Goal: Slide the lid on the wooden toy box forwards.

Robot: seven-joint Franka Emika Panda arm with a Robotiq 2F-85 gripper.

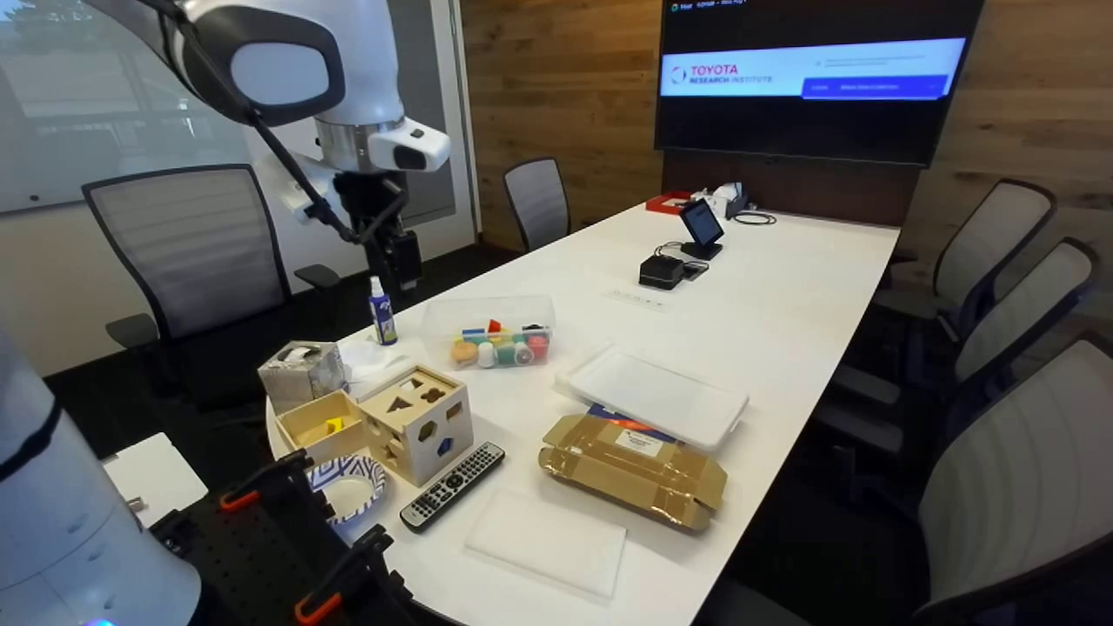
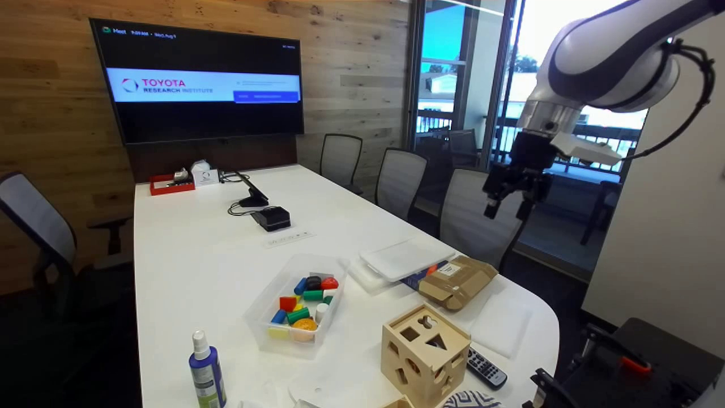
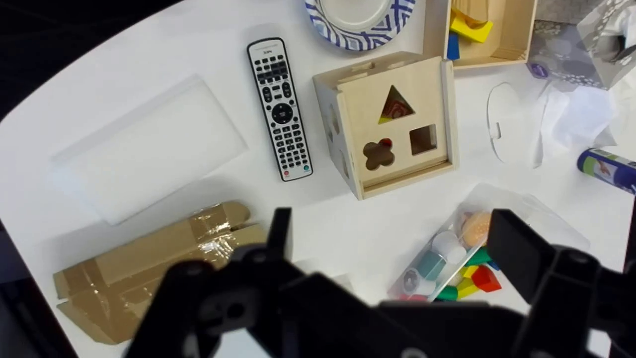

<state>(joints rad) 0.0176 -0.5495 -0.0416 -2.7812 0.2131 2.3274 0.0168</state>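
Wrist view: gripper [image 3: 391,214] part-blurred, cut by the bottom edge, hiding parts of the cardboard box [image 3: 134,268] and plastic tub [image 3: 526,206]; top edge crops the plate [image 3: 355,12], right edge the spray bottle [image 3: 611,171]. Pieces [image 3: 397,108] in the toy box [image 3: 451,114] mostly hidden under the lid [image 3: 400,132], shapes unclear. Screen [image 2: 198,82] only partly legible in both exterior views.

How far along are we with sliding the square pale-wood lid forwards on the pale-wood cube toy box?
Done: the square pale-wood lid lies on the pale-wood cube toy box.
In hand: nothing; the open black gripper hangs clear of both.
Left: probably contact and the forward push, as the wrist view shows a narrow gap between lid and wooden end rail.
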